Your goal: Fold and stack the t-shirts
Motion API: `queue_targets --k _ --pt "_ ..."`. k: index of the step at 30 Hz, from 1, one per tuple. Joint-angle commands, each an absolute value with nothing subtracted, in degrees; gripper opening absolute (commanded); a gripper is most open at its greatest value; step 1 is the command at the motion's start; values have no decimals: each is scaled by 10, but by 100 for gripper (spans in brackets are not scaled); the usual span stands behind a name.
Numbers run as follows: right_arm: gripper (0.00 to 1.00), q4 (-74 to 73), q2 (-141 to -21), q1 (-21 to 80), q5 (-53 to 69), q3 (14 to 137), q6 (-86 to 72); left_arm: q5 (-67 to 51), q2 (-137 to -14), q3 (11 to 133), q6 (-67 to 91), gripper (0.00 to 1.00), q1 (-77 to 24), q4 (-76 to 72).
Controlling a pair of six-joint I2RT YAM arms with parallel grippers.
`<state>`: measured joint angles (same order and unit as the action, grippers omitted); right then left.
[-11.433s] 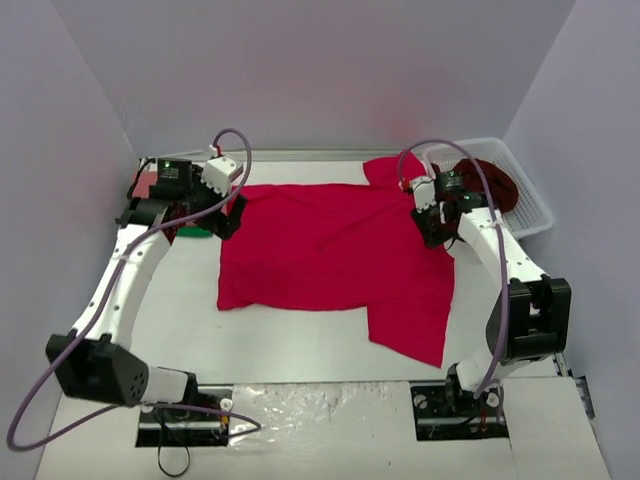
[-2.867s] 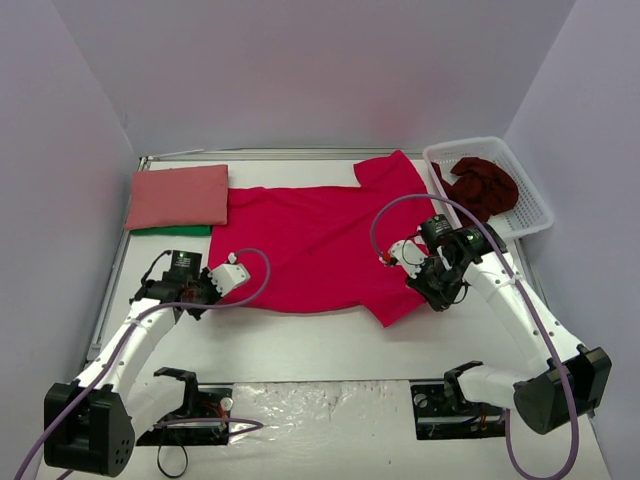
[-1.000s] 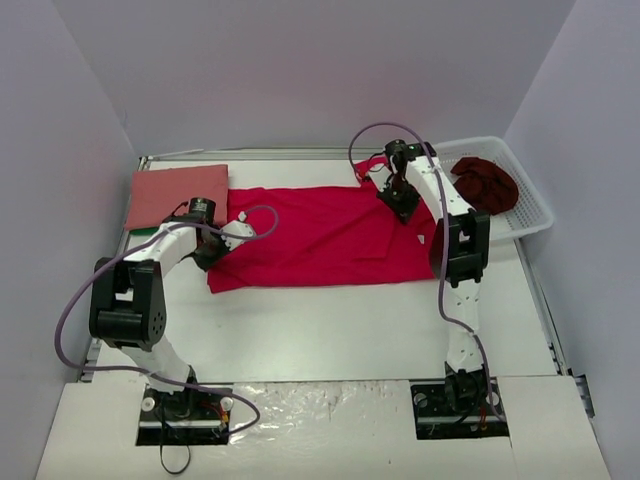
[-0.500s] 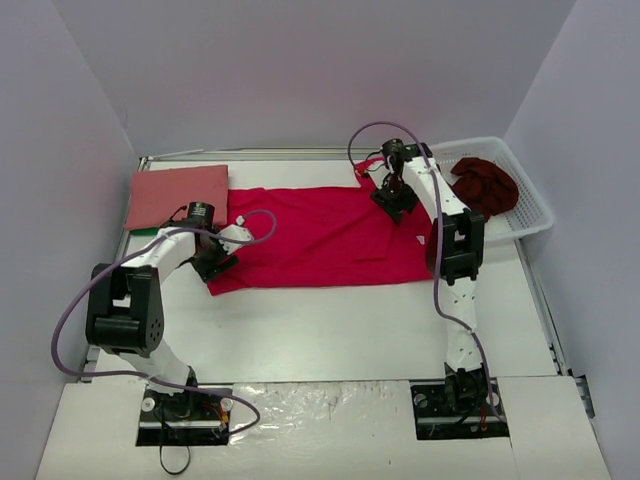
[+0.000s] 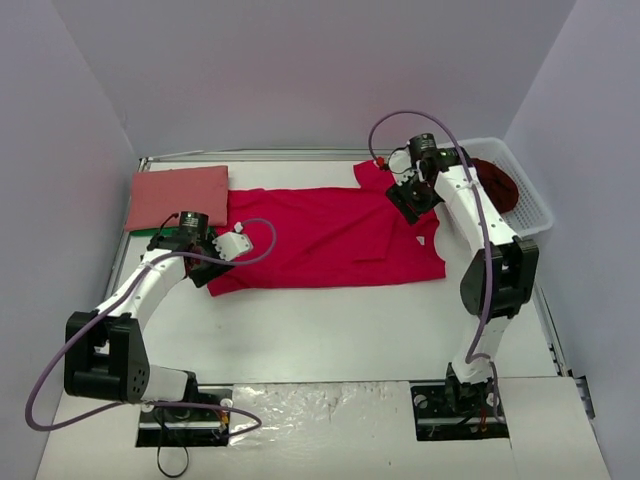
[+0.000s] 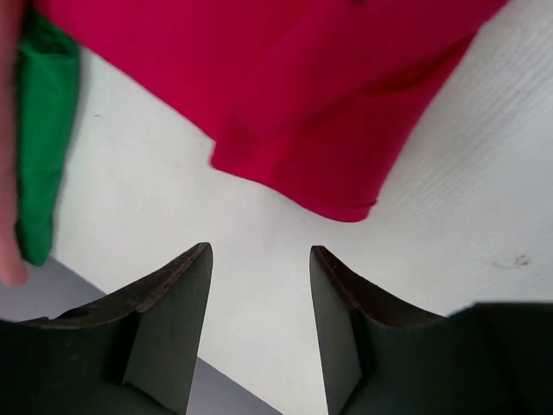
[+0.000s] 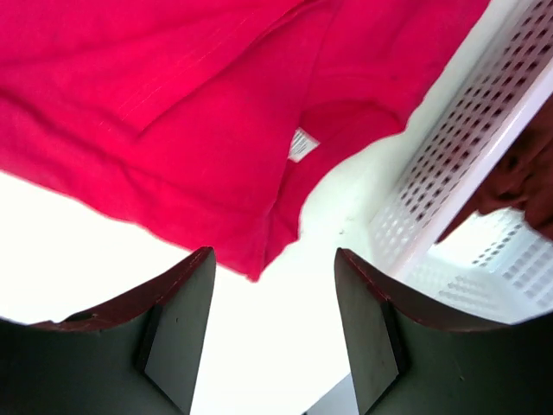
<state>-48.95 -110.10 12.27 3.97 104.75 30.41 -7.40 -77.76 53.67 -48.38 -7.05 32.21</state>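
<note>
now mid-fold: left end effector [image 6: 261, 259] and right end effector [image 7: 275, 264] gape empty at ends of crimson t-shirt [image 5: 320, 235]; next, likely regrasp its edges.

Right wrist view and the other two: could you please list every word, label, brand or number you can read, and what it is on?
No text can be read in any view.
White neck label on the crimson t-shirt: too small and blurred to read.
White lattice basket: no writing visible.
</note>
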Motion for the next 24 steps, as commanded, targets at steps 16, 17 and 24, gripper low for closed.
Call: queue_targets --k 16,17,24 --pt "54 -435 -979 77 51 806 277 -61 -842 481 -537 47 -101 300" --pt "54 -435 -978 76 52 805 277 -67 -843 483 -538 47 -101 300" --pt "54 -432 -986 64 51 793 277 -87 -868 483 -531 47 -102 301"
